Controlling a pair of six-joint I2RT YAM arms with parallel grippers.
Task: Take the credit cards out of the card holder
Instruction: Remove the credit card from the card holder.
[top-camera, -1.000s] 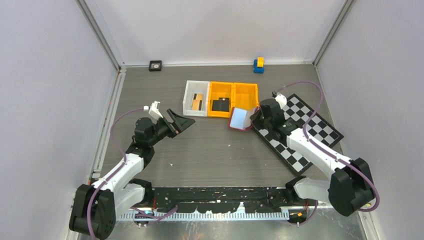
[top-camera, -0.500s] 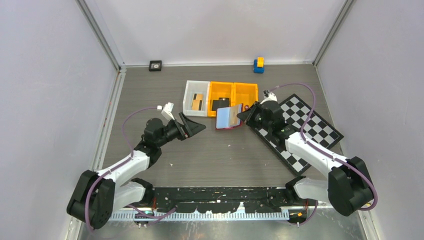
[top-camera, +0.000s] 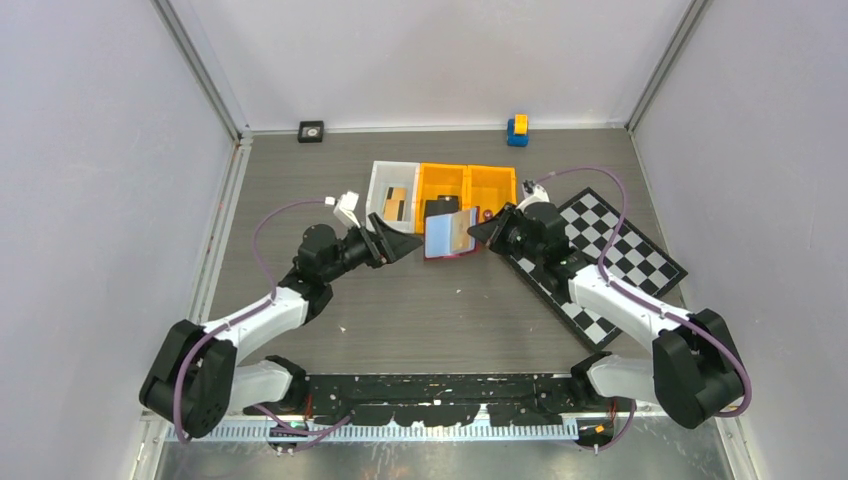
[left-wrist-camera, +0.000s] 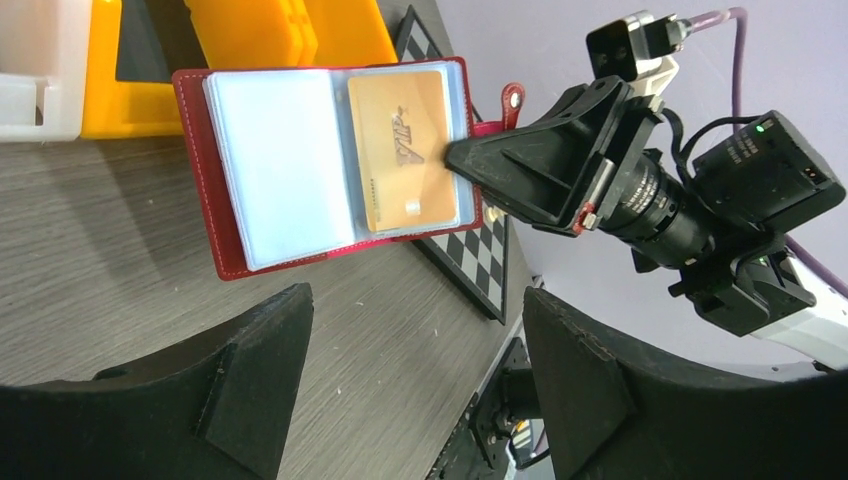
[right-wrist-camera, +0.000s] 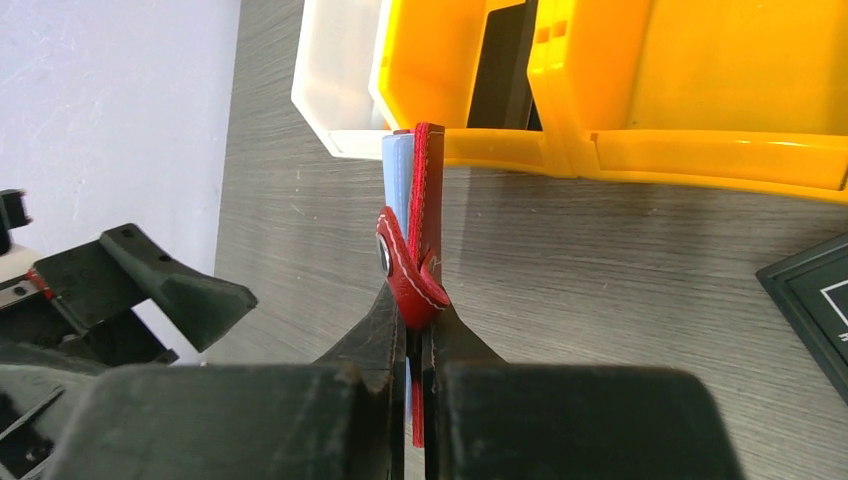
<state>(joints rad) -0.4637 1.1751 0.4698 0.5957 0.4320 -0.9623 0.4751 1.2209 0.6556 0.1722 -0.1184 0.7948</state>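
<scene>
Card holder (left-wrist-camera: 330, 165) spread open, held upright above the counter (left-wrist-camera: 100, 250), near the yellow bins (left-wrist-camera: 250, 30). Right jaws clamped on its tab-side edge. One credit card (left-wrist-camera: 405, 150) in its right sleeve. Left jaws apart, facing it, near, not touching.

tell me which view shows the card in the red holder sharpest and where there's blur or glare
Left wrist: sharpest, the credit card in the card holder is crisp, its clear sleeves show a pale sheen. Right wrist: the holder is edge-on, stitching sharp, but the right gripper near the lens is dark and soft. Top external: even light, faint shadows, the card too small to read.
</scene>
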